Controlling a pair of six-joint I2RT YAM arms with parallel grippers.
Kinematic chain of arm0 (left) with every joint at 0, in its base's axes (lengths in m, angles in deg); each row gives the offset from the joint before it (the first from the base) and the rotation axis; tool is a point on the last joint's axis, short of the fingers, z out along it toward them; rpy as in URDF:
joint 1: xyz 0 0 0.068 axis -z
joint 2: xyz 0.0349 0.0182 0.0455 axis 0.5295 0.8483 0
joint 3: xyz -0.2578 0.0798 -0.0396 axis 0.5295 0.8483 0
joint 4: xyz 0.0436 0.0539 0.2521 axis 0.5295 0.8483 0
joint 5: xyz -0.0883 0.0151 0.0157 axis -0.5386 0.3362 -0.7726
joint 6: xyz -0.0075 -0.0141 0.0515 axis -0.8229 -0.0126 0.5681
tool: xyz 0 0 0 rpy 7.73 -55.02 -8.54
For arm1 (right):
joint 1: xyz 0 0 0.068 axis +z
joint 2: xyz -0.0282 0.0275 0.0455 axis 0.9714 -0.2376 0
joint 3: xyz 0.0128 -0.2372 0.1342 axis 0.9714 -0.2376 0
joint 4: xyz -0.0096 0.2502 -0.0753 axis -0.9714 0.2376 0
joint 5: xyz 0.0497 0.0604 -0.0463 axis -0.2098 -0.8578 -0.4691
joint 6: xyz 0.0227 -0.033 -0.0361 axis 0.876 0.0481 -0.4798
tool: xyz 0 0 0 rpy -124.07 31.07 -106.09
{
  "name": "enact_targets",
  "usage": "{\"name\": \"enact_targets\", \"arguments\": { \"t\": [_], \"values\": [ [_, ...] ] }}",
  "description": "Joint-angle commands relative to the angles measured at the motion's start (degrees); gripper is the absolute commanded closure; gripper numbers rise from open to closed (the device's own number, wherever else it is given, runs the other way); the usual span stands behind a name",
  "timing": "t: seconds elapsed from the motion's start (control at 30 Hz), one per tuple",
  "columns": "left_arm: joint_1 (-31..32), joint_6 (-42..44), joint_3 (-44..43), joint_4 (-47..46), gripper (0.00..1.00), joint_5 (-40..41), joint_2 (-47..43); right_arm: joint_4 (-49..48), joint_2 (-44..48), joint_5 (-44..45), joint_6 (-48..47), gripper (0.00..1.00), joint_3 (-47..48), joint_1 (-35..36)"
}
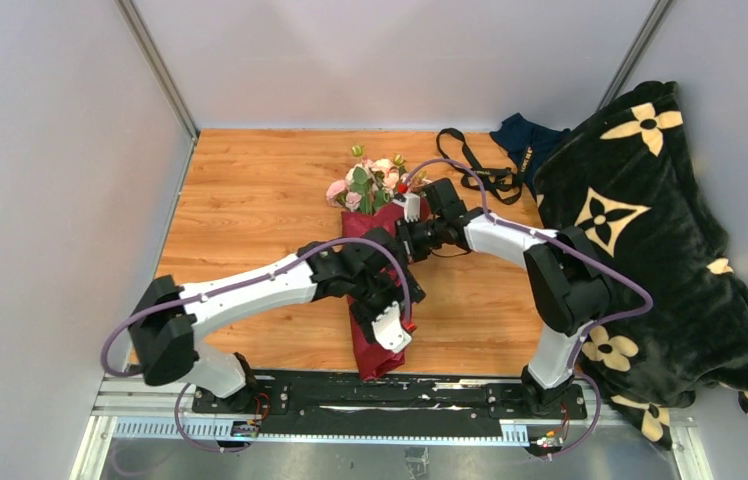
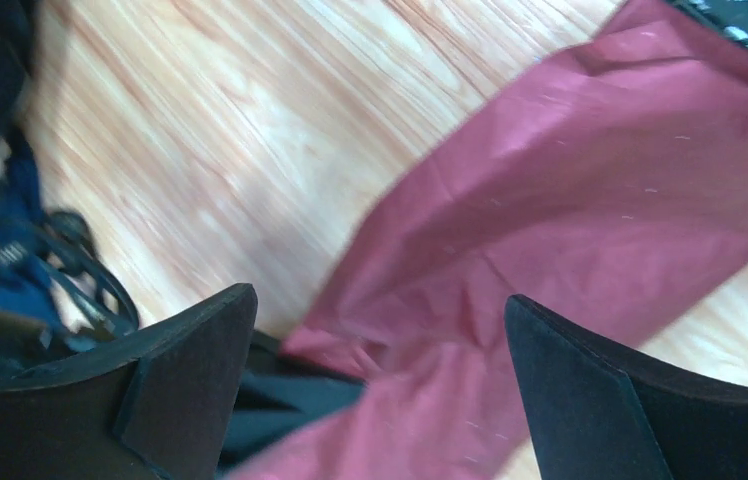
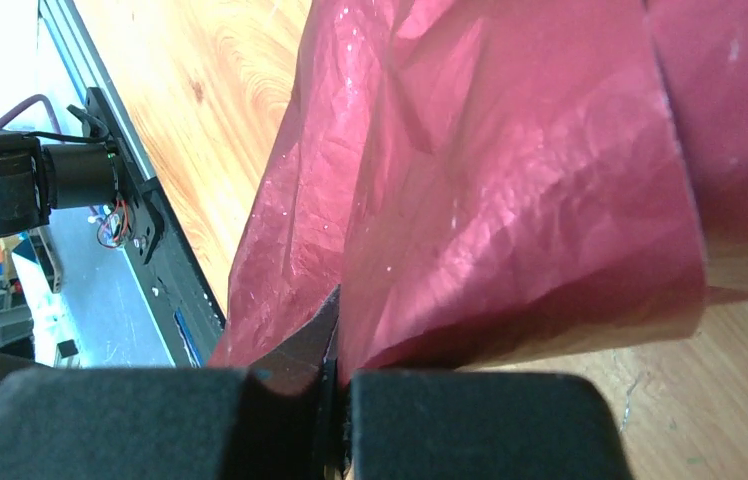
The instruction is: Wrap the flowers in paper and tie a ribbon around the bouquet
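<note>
Wooden tabletop [image 1: 250,200] between grey walls: the wrap looks formed, the tie not yet started.
From above, one bouquet [image 1: 358,222] lies mid-table, its flowers [image 1: 370,182] at the far end and one sheet of paper [image 1: 372,355] rolled round the stems; one ribbon [image 1: 470,165] lies loose at far right, well apart, so I judge all the tying is left. At my left wrist, my left gripper [image 2: 378,300] gapes wide above the paper, holding nothing. At my right wrist, my right gripper [image 3: 335,385] is clenched on a paper edge.
</note>
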Motion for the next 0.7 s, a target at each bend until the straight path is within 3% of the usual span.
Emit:
{"name": "enact_targets", "arguments": {
  "t": [0.0, 0.07, 0.23, 0.33, 0.47, 0.67],
  "values": [
    [2.42, 16.34, -7.17, 5.27, 0.00, -3.34, 8.04, -2.95, 4.85, 2.13, 2.71, 1.00, -2.69, 0.90],
    [3.13, 18.45, -9.83, 9.28, 0.01, -1.49, 11.14, 2.97, 5.56, 6.51, -1.07, 1.00, -0.92, 1.71],
    [6.82, 21.94, -14.82, 18.96, 0.03, 11.14, 17.27, 6.58, 7.40, 7.44, -4.91, 1.00, 1.16, 3.27],
    [8.33, 19.15, -17.67, 20.47, 0.10, 16.90, 21.28, 10.92, 7.77, 13.20, -8.62, 1.00, 3.83, 6.00],
    [9.69, 17.11, -21.25, 22.53, 0.19, 21.73, 25.28, 11.49, 8.34, 13.28, -10.09, 1.00, 4.55, 8.56],
    [10.19, 19.94, -19.65, 23.13, 0.52, 23.28, 25.44, 10.88, 9.32, 12.87, -10.05, 1.00, 4.65, 8.76]
  ]
}}
